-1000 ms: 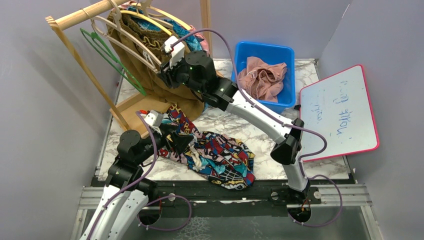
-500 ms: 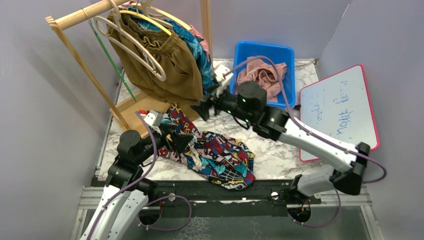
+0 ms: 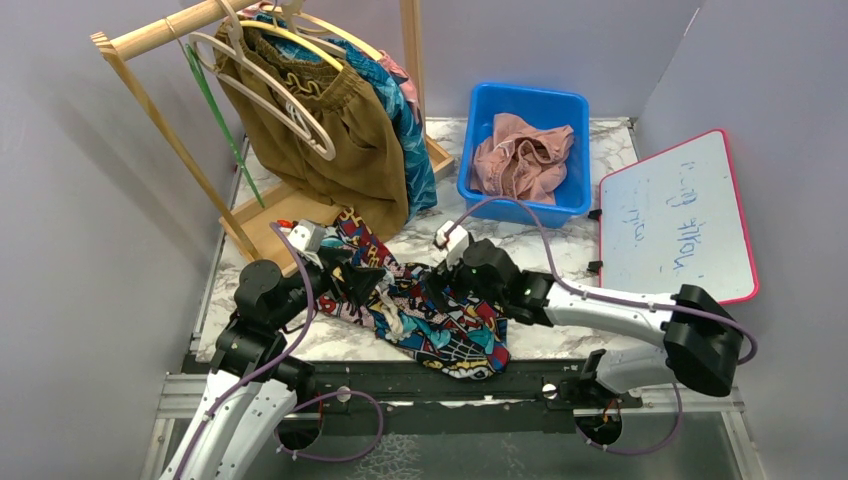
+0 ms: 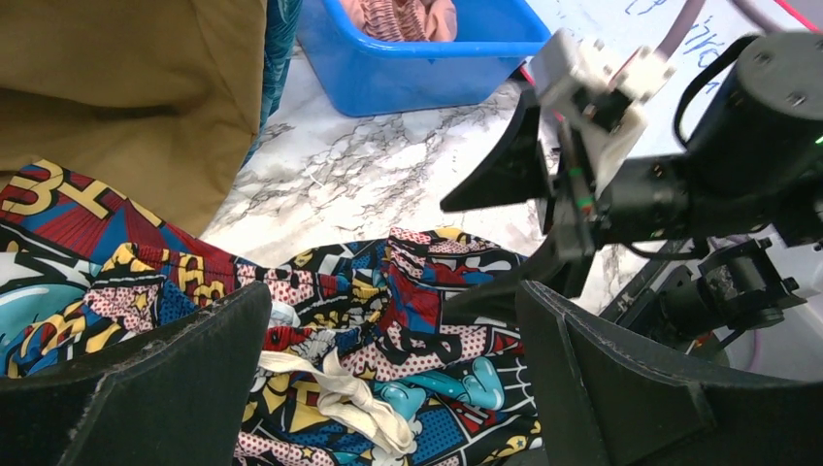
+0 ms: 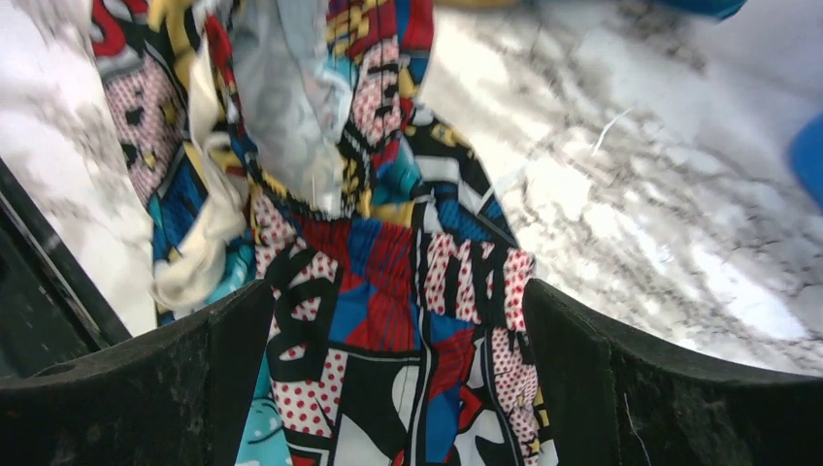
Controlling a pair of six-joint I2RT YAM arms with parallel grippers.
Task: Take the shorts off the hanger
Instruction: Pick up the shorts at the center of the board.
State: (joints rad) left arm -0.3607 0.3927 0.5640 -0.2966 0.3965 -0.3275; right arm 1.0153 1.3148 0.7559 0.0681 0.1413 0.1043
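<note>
Lying crumpled: soft comic-print shorts (image 3: 460, 335) | veined marble tabletop (image 3: 500, 240)

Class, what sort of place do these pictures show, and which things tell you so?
Most likely a robot test cell, not a home: grey walls box in a marble-look table, robot arms are bolted at its near edge, and a wooden rack of shorts stands on it.

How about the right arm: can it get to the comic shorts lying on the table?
Probably yes. Its open hand hangs just over the comic shorts, with cloth showing between its fingers and nothing in the way. The left hand is close by, though.
</note>
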